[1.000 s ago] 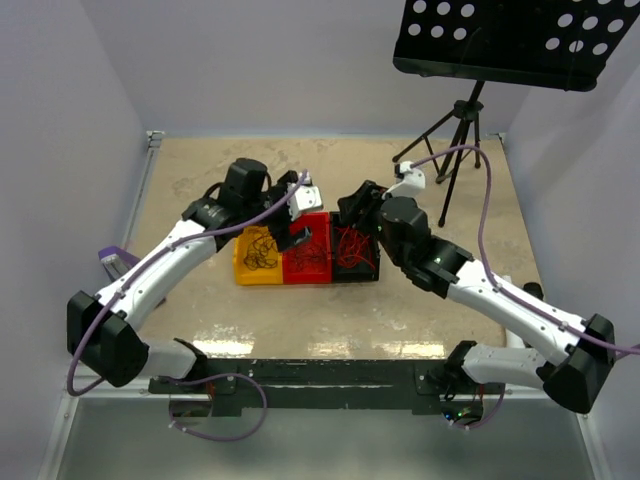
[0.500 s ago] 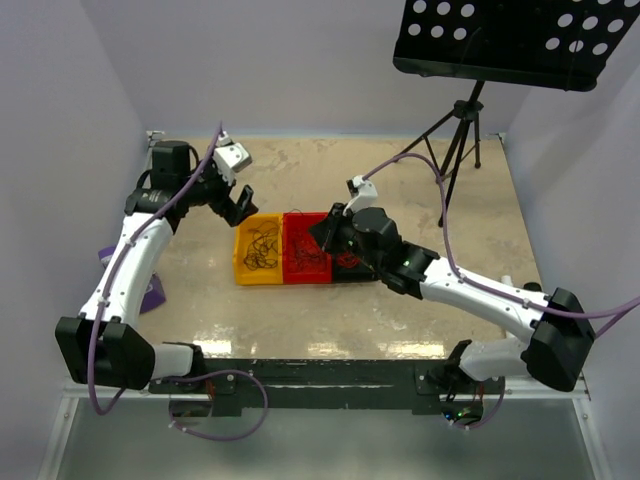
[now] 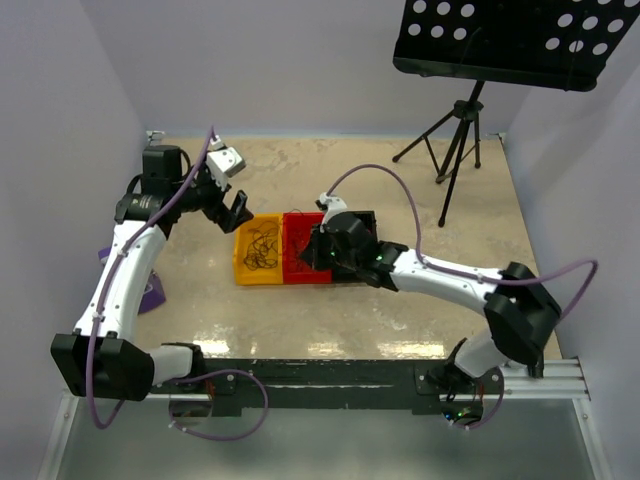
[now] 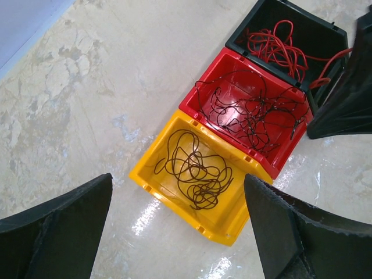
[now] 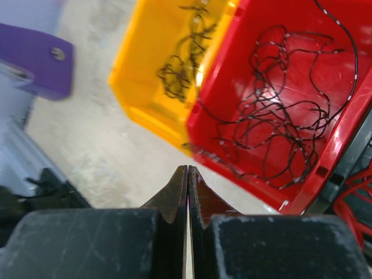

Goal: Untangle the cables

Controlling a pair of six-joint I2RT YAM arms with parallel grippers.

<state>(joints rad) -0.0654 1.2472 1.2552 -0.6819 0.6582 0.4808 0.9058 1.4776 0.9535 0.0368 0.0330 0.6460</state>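
Three bins stand in a row. Dark-brown cables (image 4: 195,168) lie curled in the yellow bin (image 4: 145,174). A tangle of black cables (image 4: 250,110) fills the red bin (image 4: 197,99), and red cables (image 4: 279,46) lie in the black bin (image 4: 314,29). One red strand (image 4: 331,58) runs over that bin's rim towards the right arm. My left gripper (image 4: 178,180) is wide open and high above the yellow bin (image 3: 258,250), holding nothing. My right gripper (image 5: 187,168) is shut over the red bin's (image 5: 290,87) near edge, and I see nothing between its tips. The right arm hides most of the black bin in the top view.
A purple block (image 5: 35,58) lies on the table left of the bins, under the left arm (image 3: 125,270). A black music stand (image 3: 455,130) stands at the back right. White walls close the table on three sides.
My right gripper has swung left from the black bin to the red bin's near edge and closed. My left arm has pulled back from the bins to the back left, still open.
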